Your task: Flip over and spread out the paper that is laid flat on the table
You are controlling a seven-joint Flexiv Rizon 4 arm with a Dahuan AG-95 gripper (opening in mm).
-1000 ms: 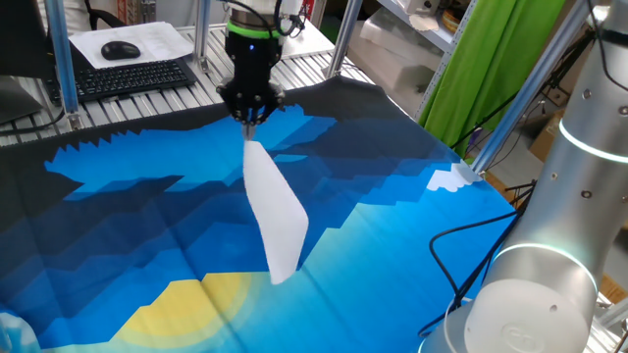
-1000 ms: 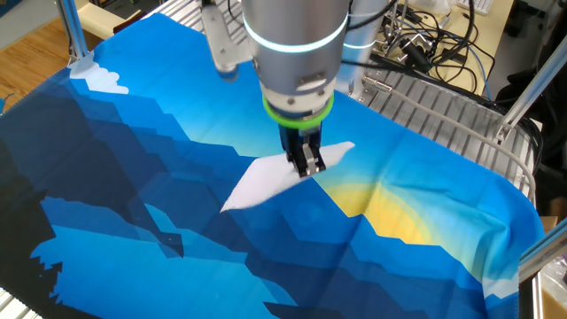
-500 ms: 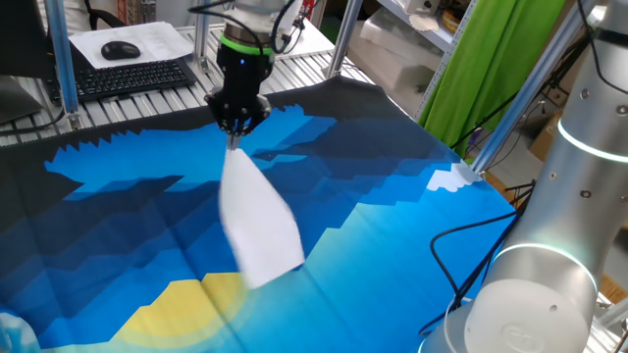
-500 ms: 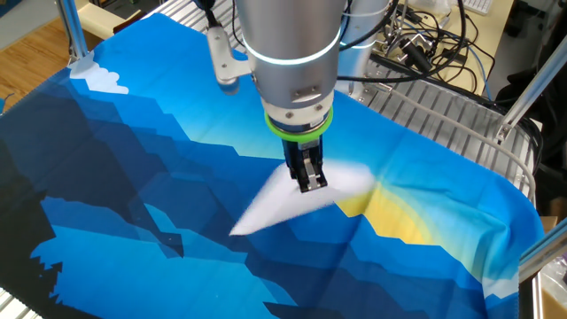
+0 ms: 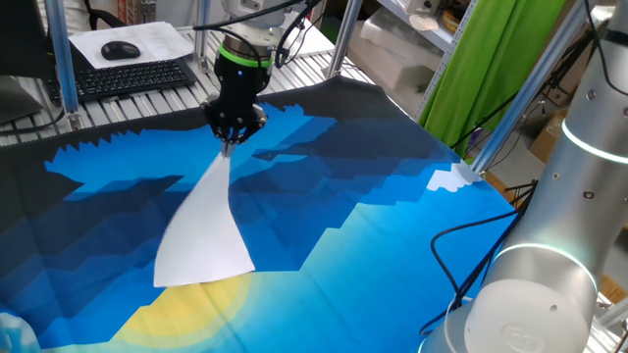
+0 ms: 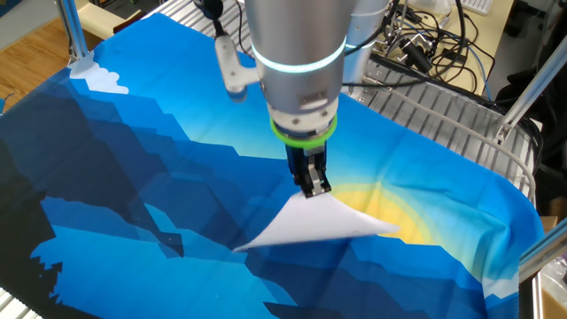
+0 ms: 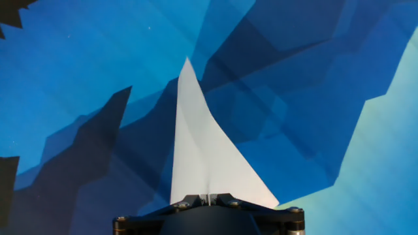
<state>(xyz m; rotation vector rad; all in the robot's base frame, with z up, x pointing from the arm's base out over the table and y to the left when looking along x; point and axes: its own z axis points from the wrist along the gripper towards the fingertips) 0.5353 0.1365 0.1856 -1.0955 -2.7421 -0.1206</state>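
One fixed view, left to right. Upper left of frame: a black keyboard [image 5: 132, 76] on a ribbed metal bench [image 5: 304, 61], with a black mouse [image 5: 120, 49] on a printed white sheet [image 5: 157, 40] behind it. Left of centre: the paper [image 5: 203, 233] hangs from the gripper [image 5: 229, 143], fanning out downward from a pinched corner; its lower edge sits at the border of the yellow patch on the desk [image 5: 373, 167]. I cannot tell from here whether that edge touches the cloth. The gripper sits upper centre-left, pointing down, a green ring lit on the wrist above. Right of frame: a green curtain [image 5: 486, 69] and the lower part of the gripper's silver arm [image 5: 554, 245], large in the foreground.

The other fixed view. Left: dark-blue bands of the desk [image 6: 106, 151]. Centre: the gripper [image 6: 313, 182] points straight down, jaws closed on the top corner of the paper [image 6: 319, 223]. The sheet spreads below as a wide triangle, its right tip over the yellow patch. Upper right: a tangle of black cables [image 6: 434, 35] beyond the cloth.

Hand view. Centre: the paper [image 7: 206, 153] rises from the gripper [image 7: 209, 196] at the bottom edge and narrows to a point at upper centre, with the blue desk [image 7: 78, 72] behind it. A faint crease runs up from the pinch point.
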